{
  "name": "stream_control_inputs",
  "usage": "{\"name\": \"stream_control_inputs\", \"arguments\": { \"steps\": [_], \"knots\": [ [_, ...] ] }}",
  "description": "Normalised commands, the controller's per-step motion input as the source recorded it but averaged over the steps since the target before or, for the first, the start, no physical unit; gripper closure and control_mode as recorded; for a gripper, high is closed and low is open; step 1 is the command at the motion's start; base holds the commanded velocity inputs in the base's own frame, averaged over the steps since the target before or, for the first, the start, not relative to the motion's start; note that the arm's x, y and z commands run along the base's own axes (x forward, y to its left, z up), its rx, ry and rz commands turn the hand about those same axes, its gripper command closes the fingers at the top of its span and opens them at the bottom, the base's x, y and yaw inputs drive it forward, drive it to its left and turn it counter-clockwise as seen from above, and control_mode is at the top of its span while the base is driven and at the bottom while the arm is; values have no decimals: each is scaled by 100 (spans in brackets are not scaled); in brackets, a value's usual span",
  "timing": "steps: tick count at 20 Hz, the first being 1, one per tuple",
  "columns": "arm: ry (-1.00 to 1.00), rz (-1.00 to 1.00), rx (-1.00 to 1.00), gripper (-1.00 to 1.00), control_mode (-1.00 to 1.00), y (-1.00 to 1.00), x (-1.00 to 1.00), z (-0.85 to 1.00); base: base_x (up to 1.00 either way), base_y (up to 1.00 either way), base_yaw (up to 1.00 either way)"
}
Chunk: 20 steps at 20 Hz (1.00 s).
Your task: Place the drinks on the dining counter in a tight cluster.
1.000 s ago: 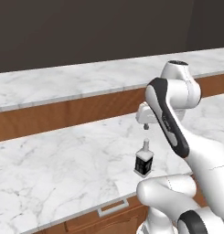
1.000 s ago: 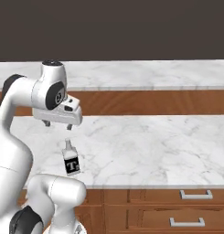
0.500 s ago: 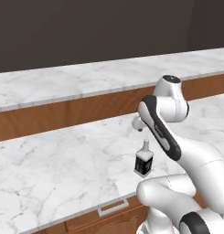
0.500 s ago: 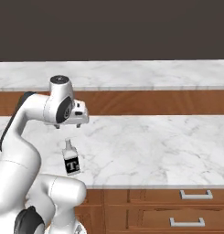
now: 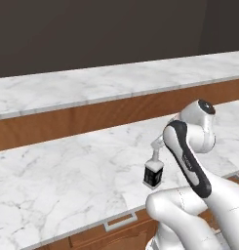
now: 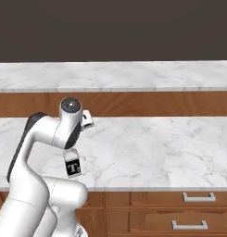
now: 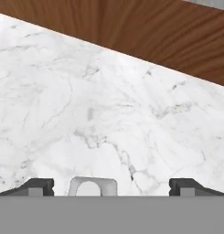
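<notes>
Drawer handle point(image 5: 120, 222) below dark bottle point(image 5: 153, 175).

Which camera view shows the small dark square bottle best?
The left base view: the small dark square bottle stands in full on the marble counter, body and neck visible. In the right base view the arm covers its top. The hand view shows just part of its round top and square shoulders between the open gripper's fingertips.
</notes>
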Motion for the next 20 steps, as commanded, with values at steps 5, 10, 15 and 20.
{"name": "stream_control_inputs", "arguments": {
  "steps": [5, 10, 15, 20],
  "knots": [
    [0, 43, 0, -100, -100, -18, 0, 45, 0, 0, 0],
    [0, 36, 2, -100, -100, -3, 0, -8, 0, 0, 0],
    [-4, 21, 10, -100, -100, 0, 0, -66, 0, 0, 0],
    [-4, 9, 4, -100, -100, -4, -6, -22, 0, 0, 0]
  ]
}}
